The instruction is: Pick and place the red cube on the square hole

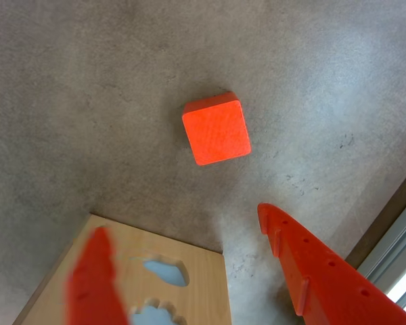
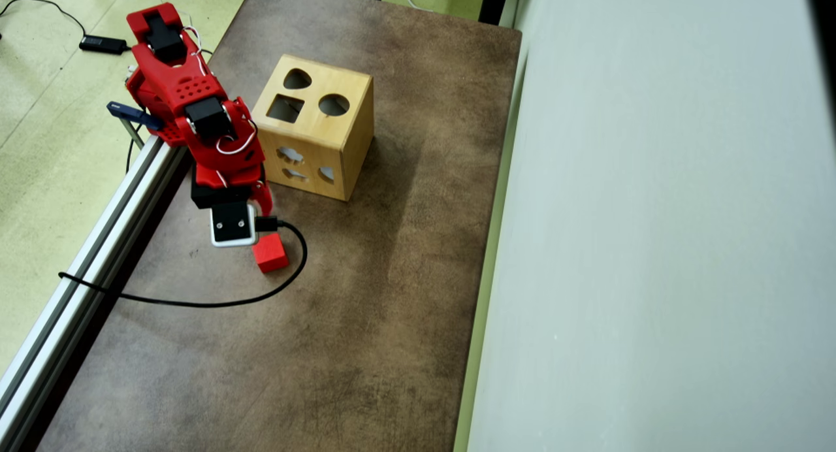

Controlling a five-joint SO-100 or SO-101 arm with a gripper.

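The red cube [image 1: 216, 128] lies flat on the mottled brown table, alone, ahead of my gripper [image 1: 183, 222]. The gripper is open, with one blurred finger [image 1: 95, 284] on the left and the other [image 1: 311, 271] on the right; nothing is between them. In the overhead view the red cube [image 2: 270, 253] sits just below and right of the wrist's white camera block [image 2: 232, 223], which hides the jaws. The square hole [image 2: 285, 108] is a dark cutout in the top of the wooden box [image 2: 339, 145], up and right of the arm. The wrist view shows only a side face of the box [image 1: 203, 284].
A round cutout [image 2: 334, 104] and a heart-like cutout [image 2: 297, 80] share the box top. A black cable [image 2: 196, 303] loops across the table below the cube. An aluminium rail [image 2: 98, 243] lines the table's left edge, and a pale panel [image 2: 653, 243] borders the right.
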